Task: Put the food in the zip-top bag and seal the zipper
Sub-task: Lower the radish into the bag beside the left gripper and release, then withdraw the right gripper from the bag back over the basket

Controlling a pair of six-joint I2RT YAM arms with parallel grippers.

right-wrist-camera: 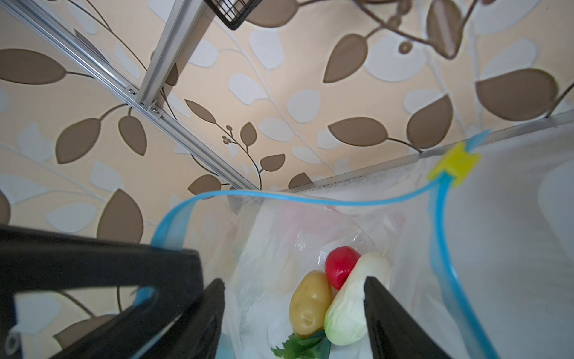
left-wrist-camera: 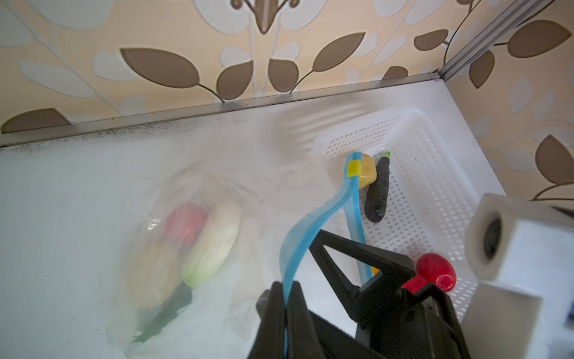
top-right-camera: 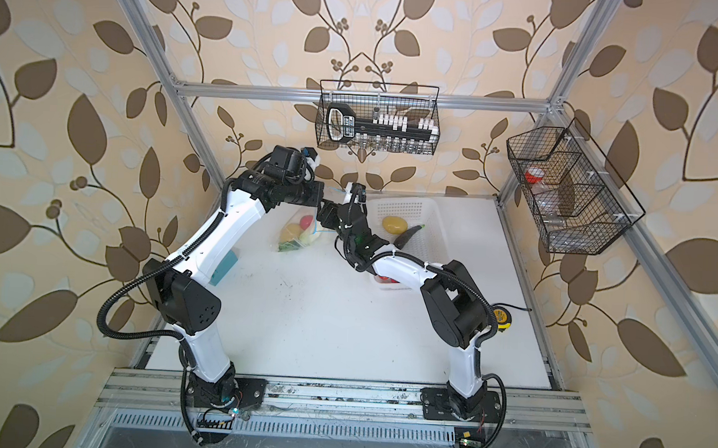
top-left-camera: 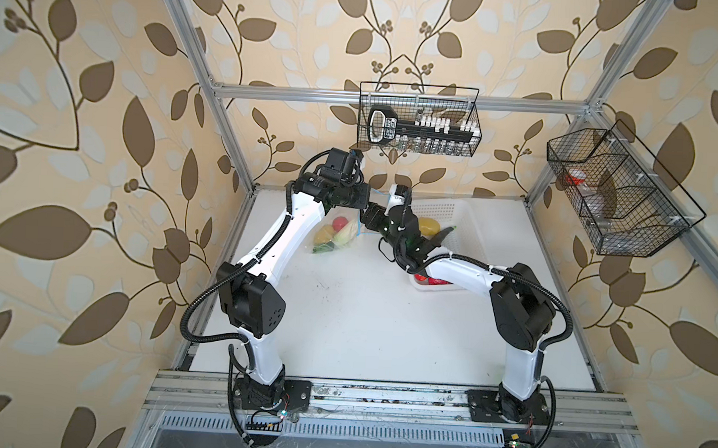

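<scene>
My left gripper (left-wrist-camera: 285, 284) is shut on the blue zipper (left-wrist-camera: 310, 223) and holds one lip of the clear zip-top bag (top-left-camera: 336, 232) up off the table. The yellow slider (right-wrist-camera: 455, 163) sits at the far end of the strip. With its jaws open and nothing between them, my right gripper (right-wrist-camera: 292, 281) hangs at the gaping mouth. Inside the bag lie a potato (right-wrist-camera: 310, 303), a red tomato (right-wrist-camera: 341, 265), a white-green cabbage (right-wrist-camera: 354, 310) and a green leaf (right-wrist-camera: 306, 345). In the white basket (top-left-camera: 465, 221) remain a yellow piece (top-left-camera: 428, 226), a dark eggplant (top-left-camera: 442, 237) and red food (top-left-camera: 427, 280).
The basket stands right of the bag, under my right forearm. Wire baskets (top-left-camera: 420, 119) (top-left-camera: 616, 194) hang on the back and right walls. A teal box (top-right-camera: 226, 265) lies under my left arm, a yellow tape measure (top-right-camera: 501, 316) behind my right elbow.
</scene>
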